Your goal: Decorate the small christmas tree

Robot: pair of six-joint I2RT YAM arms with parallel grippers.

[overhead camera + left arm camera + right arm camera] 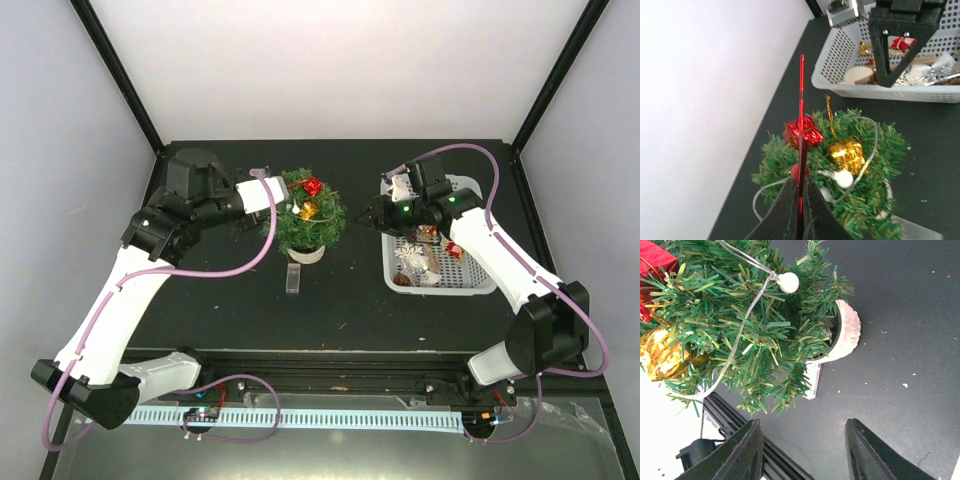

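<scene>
Remotely, I keep my left gripper [800, 186] pinched on a thin red ornament [801, 100] above the tree [325, 230], near the table's [340, 305] far edge, apparently for hanging. My right gripper [804, 426] hovers empty, jaws apart, between tree and basket [470, 287].

Top view: bright, even, diffuse overhead light. White back wall [340, 60] is close to clipping; shadows barely register on the black table [340, 310]. Frame sharp throughout. Left wrist view: side wall [700, 110] blown out, no texture. Gold ornament [845, 152] carries hot glints. Thin red strip [801, 100] pinched in the left gripper [800, 187] is crisp; nearest needles at bottom right soft. Right wrist view: small christmas tree [765, 330] sharp. Right gripper [802, 425] fingers [745, 450] slightly blurred; lower-left corner washed to white.
</scene>
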